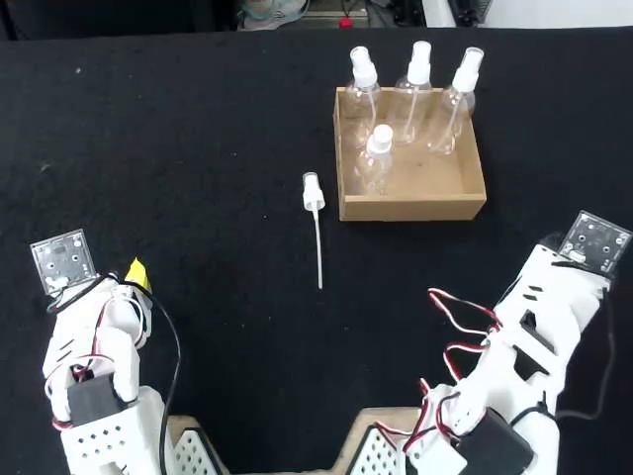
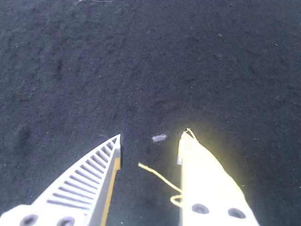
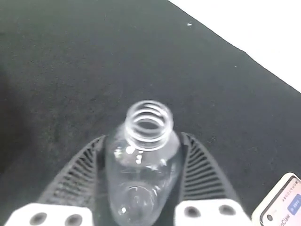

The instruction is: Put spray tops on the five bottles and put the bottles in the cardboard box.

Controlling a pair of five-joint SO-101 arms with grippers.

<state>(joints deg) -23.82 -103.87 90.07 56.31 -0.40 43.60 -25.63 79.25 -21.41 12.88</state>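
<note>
In the right wrist view my right gripper (image 3: 143,138) is closing on a clear bottle (image 3: 146,155) with an open threaded neck and no top, standing on the black table. A loose white spray top (image 1: 314,192) with a long dip tube lies on the table left of the cardboard box (image 1: 410,208). Several capped bottles (image 1: 377,155) stand in the box. My left gripper (image 2: 150,141) is open over bare black cloth, nothing between its fingers. In the high view the left arm (image 1: 99,356) sits at the front left and the right arm (image 1: 539,327) at the front right.
The black cloth ends in a white edge (image 3: 263,33) beyond the open bottle. A phone's corner (image 3: 282,202) lies beside my right gripper. A stray yellow thread (image 2: 160,176) hangs off the left gripper's yellow finger.
</note>
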